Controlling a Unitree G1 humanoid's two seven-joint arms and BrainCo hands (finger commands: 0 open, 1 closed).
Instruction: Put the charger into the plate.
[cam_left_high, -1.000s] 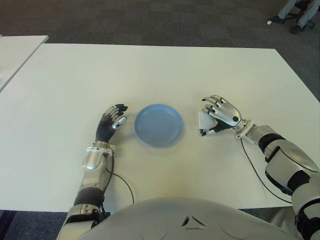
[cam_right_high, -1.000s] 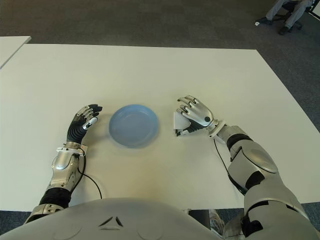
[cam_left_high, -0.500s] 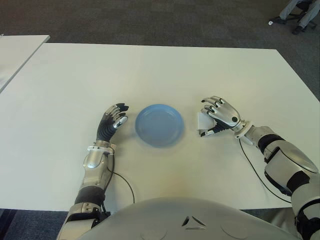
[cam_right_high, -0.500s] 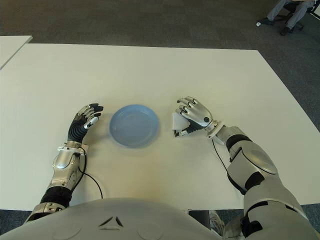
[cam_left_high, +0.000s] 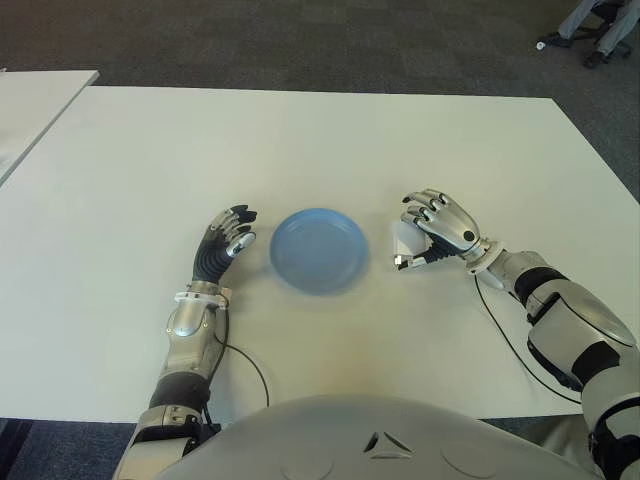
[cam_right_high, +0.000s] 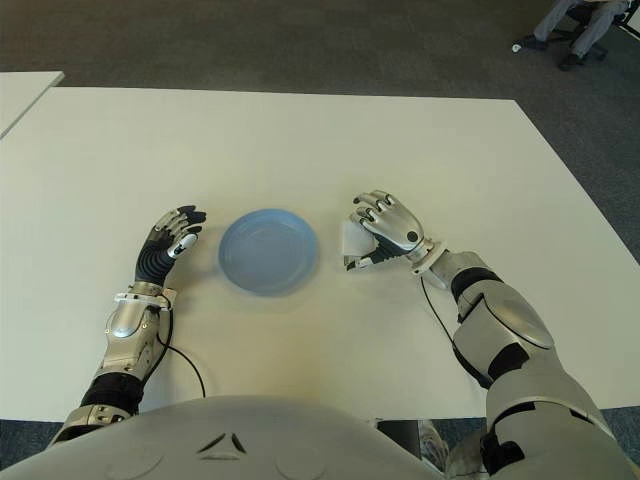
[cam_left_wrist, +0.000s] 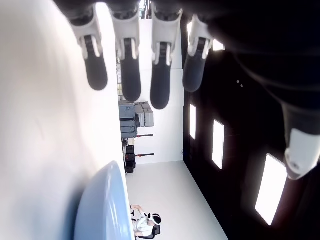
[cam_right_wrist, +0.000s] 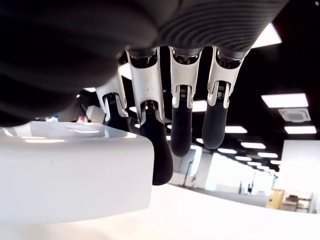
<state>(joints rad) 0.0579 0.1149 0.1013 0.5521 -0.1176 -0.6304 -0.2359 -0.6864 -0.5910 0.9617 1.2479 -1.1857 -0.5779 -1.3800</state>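
- Charger, small and white, sits right of centre in the left eye view, tucked under the right hand, just beside the blue plate and outside its rim.
- Right hand's fingers are curled over the charger's top and far side; the thumb shows below the block, so the hand looks closed on it.
- Up close in the right wrist view, the charger fills the lower left of the frame as a rounded white block, with dark fingertips hanging over its edge, one of them pressed against it.
- That wrist view shows finger contact which the eye views are too far off to settle; whether the charger is clear of the table I cannot tell from any view.
- Plate lies flat at centre frame in the right eye view, with nothing in it.
- Left hand shows left of the plate, near its rim, fingers loosely extended and holding nothing.
- Left wrist view confirms it: four dark fingers hang straight and apart at the top of the frame, and the plate's blue edge curves in at the lower left.
- A seated person's legs show in the eye views, upper right corner.
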